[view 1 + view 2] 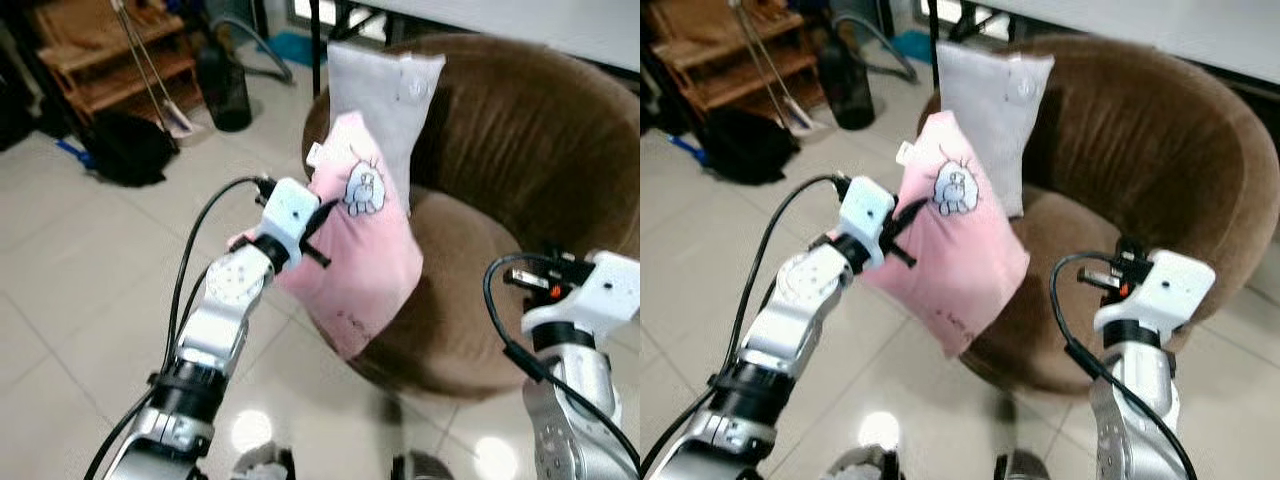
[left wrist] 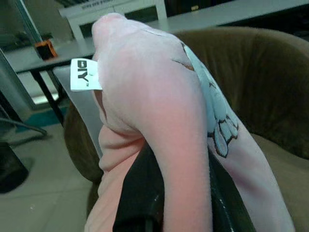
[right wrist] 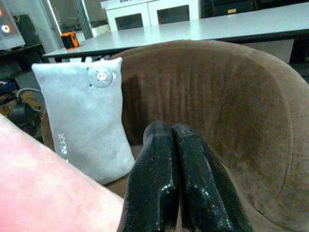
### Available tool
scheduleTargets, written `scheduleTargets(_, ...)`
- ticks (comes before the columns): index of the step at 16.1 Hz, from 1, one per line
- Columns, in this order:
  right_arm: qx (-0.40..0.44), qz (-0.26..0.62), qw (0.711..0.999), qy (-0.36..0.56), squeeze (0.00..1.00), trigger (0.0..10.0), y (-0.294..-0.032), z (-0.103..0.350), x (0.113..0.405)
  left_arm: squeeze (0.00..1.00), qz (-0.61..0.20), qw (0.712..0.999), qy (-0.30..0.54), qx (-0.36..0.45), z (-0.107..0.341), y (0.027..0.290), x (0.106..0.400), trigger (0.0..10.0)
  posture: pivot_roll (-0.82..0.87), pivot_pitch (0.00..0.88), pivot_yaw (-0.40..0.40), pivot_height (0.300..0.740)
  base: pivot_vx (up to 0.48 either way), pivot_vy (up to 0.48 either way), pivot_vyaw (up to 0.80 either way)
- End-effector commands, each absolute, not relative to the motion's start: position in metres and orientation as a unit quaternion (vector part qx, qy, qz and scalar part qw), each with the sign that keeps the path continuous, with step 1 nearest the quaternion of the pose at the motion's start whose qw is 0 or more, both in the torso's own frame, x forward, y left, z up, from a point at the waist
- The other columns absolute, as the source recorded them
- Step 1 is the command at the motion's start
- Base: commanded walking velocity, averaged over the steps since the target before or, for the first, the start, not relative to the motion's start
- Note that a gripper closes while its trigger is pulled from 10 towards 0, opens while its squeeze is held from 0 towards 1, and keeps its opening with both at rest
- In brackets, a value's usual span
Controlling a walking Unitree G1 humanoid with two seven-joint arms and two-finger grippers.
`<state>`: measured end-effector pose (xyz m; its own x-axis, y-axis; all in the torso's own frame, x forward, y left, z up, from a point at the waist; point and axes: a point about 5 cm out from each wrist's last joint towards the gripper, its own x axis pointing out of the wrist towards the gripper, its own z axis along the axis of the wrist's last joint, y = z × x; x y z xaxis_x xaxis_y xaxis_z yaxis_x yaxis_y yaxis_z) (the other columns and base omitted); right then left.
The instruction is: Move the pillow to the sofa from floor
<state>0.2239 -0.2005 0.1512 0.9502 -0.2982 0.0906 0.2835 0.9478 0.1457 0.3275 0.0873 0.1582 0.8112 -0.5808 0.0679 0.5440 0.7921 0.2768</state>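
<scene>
A pink pillow (image 1: 360, 250) with a small cartoon animal print hangs in the air over the front left edge of the round brown sofa chair (image 1: 530, 150). My left gripper (image 1: 318, 235) is shut on the pillow's left side; its black fingers (image 2: 145, 193) pinch the pink fabric (image 2: 159, 121), and a white tag (image 2: 82, 75) sticks out. My right gripper (image 3: 173, 140) is shut on nothing, held low in front of the chair's right side, pointing at the brown backrest (image 3: 217, 96).
A grey pillow (image 1: 385, 100) stands upright against the chair's left backrest. On the tiled floor to the left lie a black bag (image 1: 125, 148), a dark bottle (image 1: 225, 90) and a wooden rack (image 1: 110, 50). A white table (image 3: 193, 29) stands behind the chair.
</scene>
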Motion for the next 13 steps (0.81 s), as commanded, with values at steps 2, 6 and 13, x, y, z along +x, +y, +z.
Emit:
scheduleTargets(2,0.051,-0.148,0.987,-0.028,0.00,10.0,-0.198,0.141,0.224,0.00,-0.307,0.940,-0.102,0.113,0.168,0.084,0.330,10.0,-0.08,0.015,0.044,0.740,0.000,0.000,0.00)
scheduleTargets(6,0.075,-0.129,0.989,-0.017,0.00,10.0,-0.188,0.134,0.227,0.00,-0.313,0.939,-0.102,0.102,0.168,0.082,0.332,10.0,-0.08,0.011,0.047,0.740,0.352,0.000,-0.15)
scheduleTargets(13,0.084,-0.131,0.988,-0.021,0.00,10.0,-0.185,0.133,0.226,0.00,-0.333,0.933,-0.092,0.102,0.165,0.080,0.334,10.0,-0.08,0.015,0.060,0.740,0.405,0.000,-0.80)
